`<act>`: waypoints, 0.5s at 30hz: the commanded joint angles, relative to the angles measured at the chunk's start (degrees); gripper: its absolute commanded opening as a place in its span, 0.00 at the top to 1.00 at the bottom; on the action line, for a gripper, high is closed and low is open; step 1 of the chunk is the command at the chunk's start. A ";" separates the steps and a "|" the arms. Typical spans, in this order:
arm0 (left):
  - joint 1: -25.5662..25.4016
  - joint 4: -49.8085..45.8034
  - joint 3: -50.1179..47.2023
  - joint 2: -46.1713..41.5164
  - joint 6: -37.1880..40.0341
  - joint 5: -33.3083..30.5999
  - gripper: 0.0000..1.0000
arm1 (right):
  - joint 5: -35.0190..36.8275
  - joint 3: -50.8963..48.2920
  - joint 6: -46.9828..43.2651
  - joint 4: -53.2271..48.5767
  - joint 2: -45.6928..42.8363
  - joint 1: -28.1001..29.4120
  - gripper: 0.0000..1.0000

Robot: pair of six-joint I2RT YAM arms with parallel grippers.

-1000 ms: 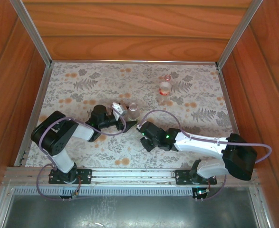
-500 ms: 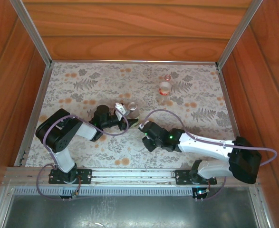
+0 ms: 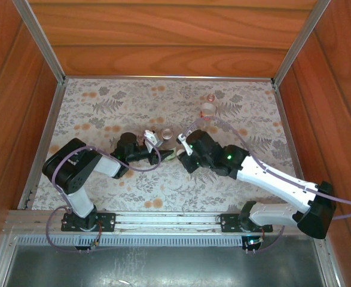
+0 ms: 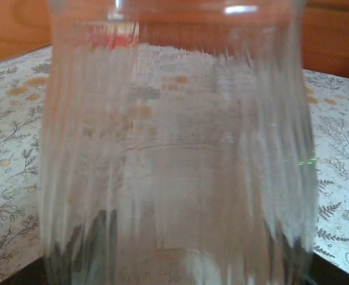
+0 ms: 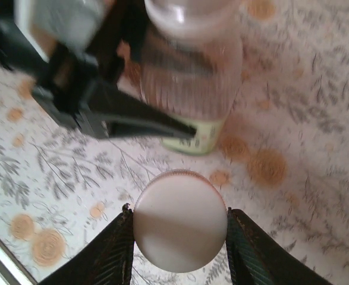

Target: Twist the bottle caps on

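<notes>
Mid-table: left tool clamps labelled bottle | right tool clamps white cap

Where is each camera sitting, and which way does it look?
Top camera: above, behind the arms, looking down at the table; shows both arms, left hand, right hand.
Left wrist camera: facing the clear bottle up close.
Right wrist camera: looks down past its own fingers holding the white cap.
Shared: top and right wrist both see bottle and left hand.

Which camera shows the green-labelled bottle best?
Right wrist: the bottle shows shoulder, ribbed body and label. Left wrist gives a blurred close-up of its clear wall; top external makes it tiny.
</notes>
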 commanded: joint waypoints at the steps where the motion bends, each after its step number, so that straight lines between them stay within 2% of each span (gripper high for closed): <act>1: -0.55 1.70 0.09 -0.47 0.43 3.21 0.41 | -3.95 5.40 -3.96 -4.95 0.31 -1.25 0.57; 6: -1.53 1.70 0.05 -0.10 1.43 3.62 0.41 | -5.04 12.48 -6.38 -9.08 3.92 -2.44 0.57; 15: -2.72 1.72 0.95 3.05 2.84 5.24 0.41 | -5.85 19.44 -8.59 -12.11 9.51 -3.27 0.57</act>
